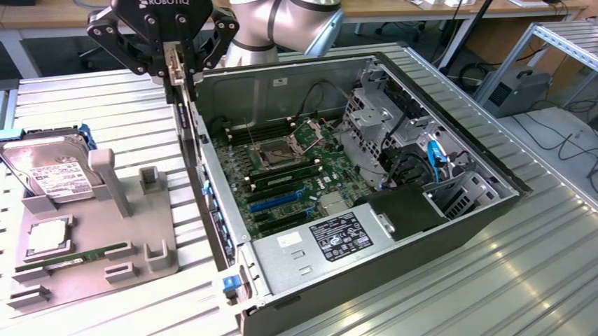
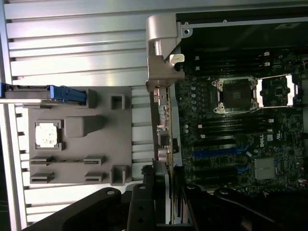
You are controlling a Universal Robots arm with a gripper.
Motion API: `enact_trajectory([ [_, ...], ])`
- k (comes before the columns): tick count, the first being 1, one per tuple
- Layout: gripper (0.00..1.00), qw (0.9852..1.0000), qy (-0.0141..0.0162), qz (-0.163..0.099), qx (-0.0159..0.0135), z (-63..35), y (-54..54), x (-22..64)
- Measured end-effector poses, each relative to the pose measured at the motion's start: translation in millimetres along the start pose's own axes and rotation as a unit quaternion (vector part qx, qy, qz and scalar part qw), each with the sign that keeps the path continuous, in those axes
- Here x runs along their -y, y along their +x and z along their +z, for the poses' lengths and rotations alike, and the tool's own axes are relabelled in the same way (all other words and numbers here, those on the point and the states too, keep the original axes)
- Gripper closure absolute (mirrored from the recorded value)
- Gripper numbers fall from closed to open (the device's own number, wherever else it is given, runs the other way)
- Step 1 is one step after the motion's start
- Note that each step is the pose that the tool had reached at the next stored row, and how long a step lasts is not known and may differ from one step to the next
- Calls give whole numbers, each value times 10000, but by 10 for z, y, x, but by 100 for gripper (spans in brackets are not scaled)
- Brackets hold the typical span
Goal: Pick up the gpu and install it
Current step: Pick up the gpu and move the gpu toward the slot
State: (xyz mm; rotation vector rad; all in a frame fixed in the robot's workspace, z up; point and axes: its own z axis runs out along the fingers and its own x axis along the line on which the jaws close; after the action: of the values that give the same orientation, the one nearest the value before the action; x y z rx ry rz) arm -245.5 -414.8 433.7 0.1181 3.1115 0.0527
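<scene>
Your end effector (image 1: 175, 66) is part-closed on the gpu (image 2: 166, 120), which hangs edge-on, long axis down from the fingers, at the case (image 1: 280, 84) wall, blue slot (image 2: 216, 153) just inboard.

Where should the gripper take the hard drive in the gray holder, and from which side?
Best bet: pinch the hard drive across its two flat faces near the free upper edge, coming from above. It stands on edge, leaning, in the gray holder, which hems in its lower part.
</scene>
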Motion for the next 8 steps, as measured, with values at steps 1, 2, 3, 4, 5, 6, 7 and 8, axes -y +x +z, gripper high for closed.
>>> enact_trajectory([
  [1, 73, 10000, 0, 0, 0, 0, -8, -1],
  [2, 73, 10000, 0, 0, 0, 0, -14, -1],
  [3, 73, 10000, 1, 0, 0, 0, -24, -2],
  [4, 73, 10000, 1, 0, 0, 1, -31, -2],
  [5, 73, 10000, 1, 0, 0, 1, -44, -3],
  [6, 73, 10000, 1, 0, 0, 2, -51, -4],
  [7, 73, 10000, 1, 0, 0, 2, -59, -4],
  [8, 73, 10000, 1, 0, 0, 2, -66, -5],
])
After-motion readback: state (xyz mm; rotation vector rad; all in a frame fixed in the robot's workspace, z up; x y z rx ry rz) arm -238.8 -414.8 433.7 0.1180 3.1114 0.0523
